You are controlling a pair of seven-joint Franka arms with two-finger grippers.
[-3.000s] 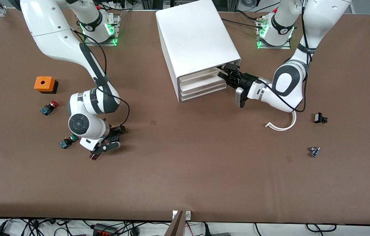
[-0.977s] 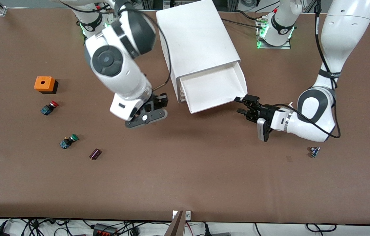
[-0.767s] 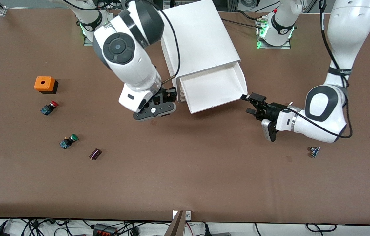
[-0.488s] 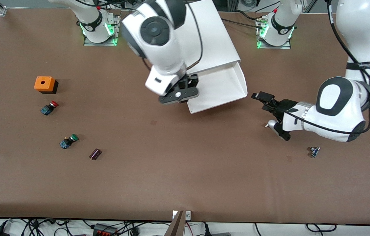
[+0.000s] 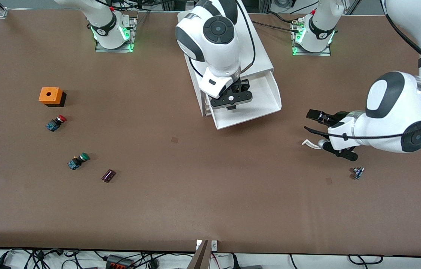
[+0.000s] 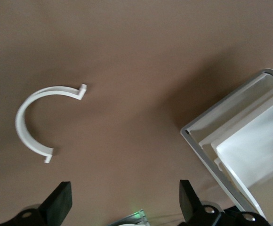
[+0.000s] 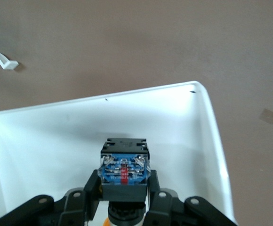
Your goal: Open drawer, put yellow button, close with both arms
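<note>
The cabinet (image 5: pixel 225 45) stands at the table's robot side, its top drawer (image 5: pixel 270 98) pulled out. My right gripper (image 5: pixel 231 100) hangs over the open drawer. In the right wrist view it (image 7: pixel 124 184) is shut on the yellow button (image 7: pixel 124 172): black-and-blue body up, a sliver of orange cap below, the white drawer floor (image 7: pixel 56 141) beneath. My left gripper (image 5: pixel 313 122) is open and empty, high over the table beside the drawer, toward the left arm's end. The left wrist view shows its fingers (image 6: pixel 56 207) wide apart and the cabinet's corner (image 6: pixel 249 150).
A white curved piece (image 5: pixel 309 144) lies under the left gripper, also in the left wrist view (image 6: pixel 33 117). A small blue part (image 5: pixel 358 172) lies nearer the camera. Toward the right arm's end: orange box (image 5: pixel 50 96), red button (image 5: pixel 56 123), green button (image 5: pixel 77 161), dark cylinder (image 5: pixel 108 175).
My right gripper carried the yellow button from near the dark cylinder to over the open drawer. My left gripper drew back from the drawer's corner toward the left arm's end.
</note>
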